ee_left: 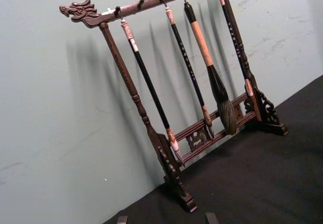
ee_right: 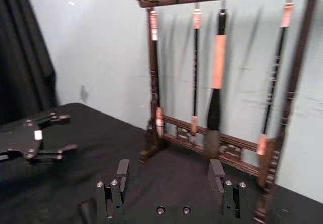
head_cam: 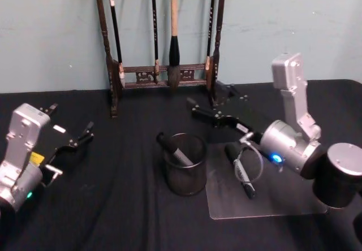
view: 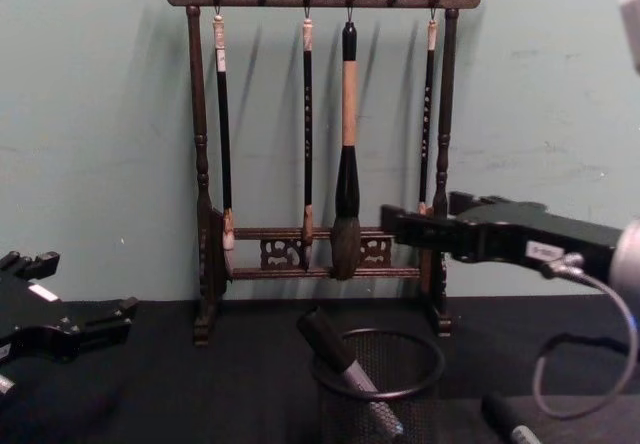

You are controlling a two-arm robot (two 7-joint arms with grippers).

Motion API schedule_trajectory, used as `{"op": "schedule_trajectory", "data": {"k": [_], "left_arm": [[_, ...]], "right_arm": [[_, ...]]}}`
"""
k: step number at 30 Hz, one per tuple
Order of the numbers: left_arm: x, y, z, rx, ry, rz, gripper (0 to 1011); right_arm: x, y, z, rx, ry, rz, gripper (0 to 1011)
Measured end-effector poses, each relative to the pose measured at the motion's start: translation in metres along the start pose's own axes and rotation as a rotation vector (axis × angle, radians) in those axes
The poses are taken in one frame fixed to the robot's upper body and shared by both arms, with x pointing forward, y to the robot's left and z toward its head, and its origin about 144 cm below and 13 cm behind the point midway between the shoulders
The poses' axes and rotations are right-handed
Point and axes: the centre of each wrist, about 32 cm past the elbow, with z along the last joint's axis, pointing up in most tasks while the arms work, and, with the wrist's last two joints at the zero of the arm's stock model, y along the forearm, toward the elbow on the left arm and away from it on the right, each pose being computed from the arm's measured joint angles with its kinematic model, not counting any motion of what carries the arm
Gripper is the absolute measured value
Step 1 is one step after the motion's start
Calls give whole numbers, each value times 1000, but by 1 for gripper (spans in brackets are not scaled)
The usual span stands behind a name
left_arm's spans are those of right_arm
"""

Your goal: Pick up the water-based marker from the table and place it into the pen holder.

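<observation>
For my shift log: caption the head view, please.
One marker in the pen holder, second marker on the mat beside it; left gripper and right gripper open.

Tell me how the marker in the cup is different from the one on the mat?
The standing marker leans tilted in the pen holder; the lying marker rests flat on the mat. The standing marker is walled by mesh; the lying marker is uncovered, beside the holder. Both are dark with grey middles.
</observation>
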Motion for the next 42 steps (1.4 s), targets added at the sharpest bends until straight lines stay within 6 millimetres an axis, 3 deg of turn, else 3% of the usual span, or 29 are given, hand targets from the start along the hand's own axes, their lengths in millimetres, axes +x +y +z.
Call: {"op": "schedule_trajectory", "data": {"k": [9, 21, 42], "left_arm": [[0, 0, 0, 0, 0, 0, 1001], [0, 0, 0, 0, 0, 0, 1001], [0, 0, 0, 0, 0, 0, 1001]], "right_arm": [[13, -32, 8, -58, -20, -101, 1000], [11, -59, 2, -226, -5, -137, 1000], [4, -66, -13, -463, 11, -133, 1000]]}}
